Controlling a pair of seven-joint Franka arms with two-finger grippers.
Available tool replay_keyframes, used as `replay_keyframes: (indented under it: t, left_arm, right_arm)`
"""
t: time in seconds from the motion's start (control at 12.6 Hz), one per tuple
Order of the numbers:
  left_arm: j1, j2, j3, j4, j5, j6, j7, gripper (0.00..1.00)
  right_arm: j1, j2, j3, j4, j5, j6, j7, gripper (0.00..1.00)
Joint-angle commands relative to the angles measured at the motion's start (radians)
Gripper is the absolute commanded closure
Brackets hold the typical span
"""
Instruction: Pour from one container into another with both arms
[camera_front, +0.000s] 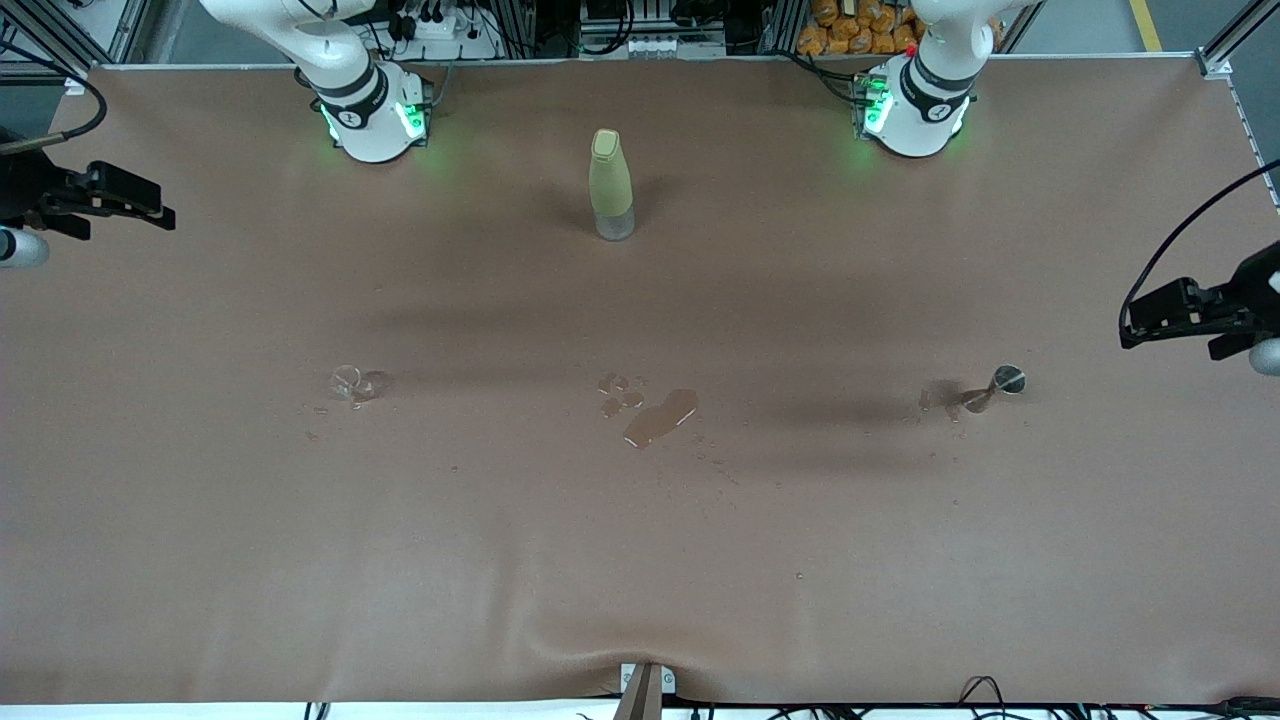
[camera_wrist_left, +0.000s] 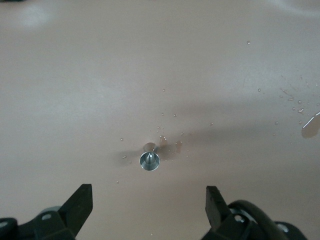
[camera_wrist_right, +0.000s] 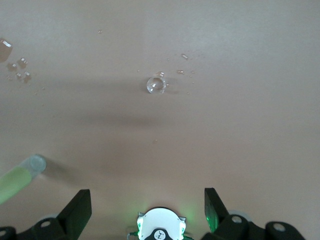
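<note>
The clear cup (camera_front: 347, 380) stands toward the right arm's end of the worktop (camera_front: 640, 560), the metal cup (camera_front: 1007, 379) toward the left arm's end. Both look light, small and perhaps slippery from the spilled drops; I would grip each around its body. The left hand (camera_wrist_left: 149, 202) hangs spread over the metal cup, the right hand (camera_wrist_right: 148, 205) spread, near the clear cup.

left gripper (camera_front: 1135, 325): arm cut by front view's edge
right gripper (camera_front: 160, 212): same
bottle (camera_wrist_right: 20, 177): top cropped in right wrist view
clear cup (camera_front: 347, 382): contents too small to tell
</note>
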Motion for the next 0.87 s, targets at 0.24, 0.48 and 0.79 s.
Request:
replay_keyframes:
  t: [0.24, 0.48, 0.79]
  left_arm:
    - [-0.19, -0.116, 0.107, -0.046, 0.032, -0.081, -0.18, 0.0]
    - [-0.241, -0.124, 0.123, -0.043, 0.034, -0.132, -0.277, 0.0]
    - [-0.32, -0.129, 0.199, -0.048, 0.034, -0.141, -0.276, 0.0]
  right_arm:
    - [-0.01, -0.038, 0.006, -0.05, -0.045, 0.048, 0.031, 0.0]
    - [-0.109, -0.078, 0.094, -0.096, -0.042, 0.061, 0.027, 0.0]
    - [-0.234, -0.081, 0.206, -0.096, -0.042, 0.055, 0.029, 0.0]
